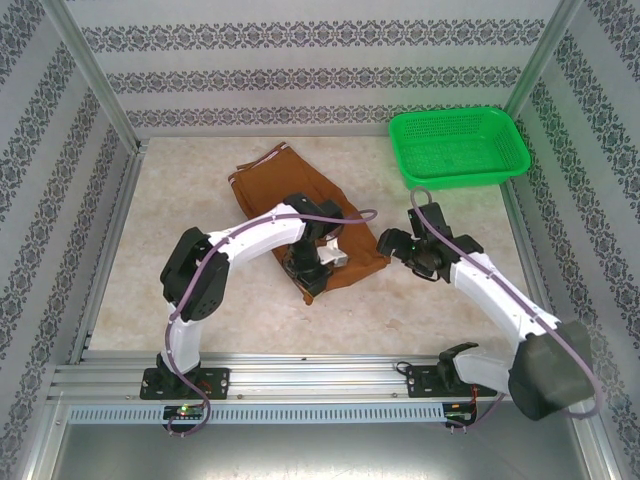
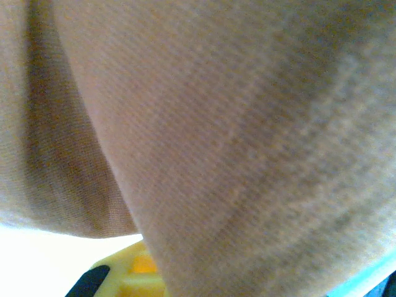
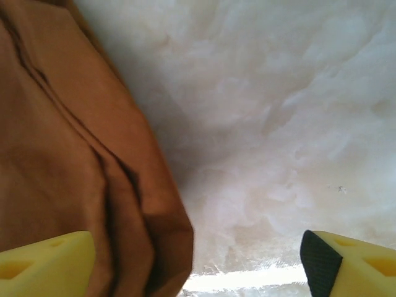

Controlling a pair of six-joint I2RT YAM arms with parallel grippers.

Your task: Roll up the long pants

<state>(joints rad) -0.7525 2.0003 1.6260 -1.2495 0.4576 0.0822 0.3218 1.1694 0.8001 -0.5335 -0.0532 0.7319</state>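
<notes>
The long pants lie folded and rust-brown in the middle of the table. My left gripper is down at their near edge and shut on the cloth. In the left wrist view the pants hang right in front of the lens, leaving just one yellow finger uncovered. My right gripper is at the pants' right corner and stands open. Its left finger is over the folded pants edge; the right finger is over bare table. The cloth's corner reaches into the gap.
A green plastic basket stands at the back right. Patterned walls and metal posts close in the table on three sides. The pale tabletop lies bare to the right of the pants.
</notes>
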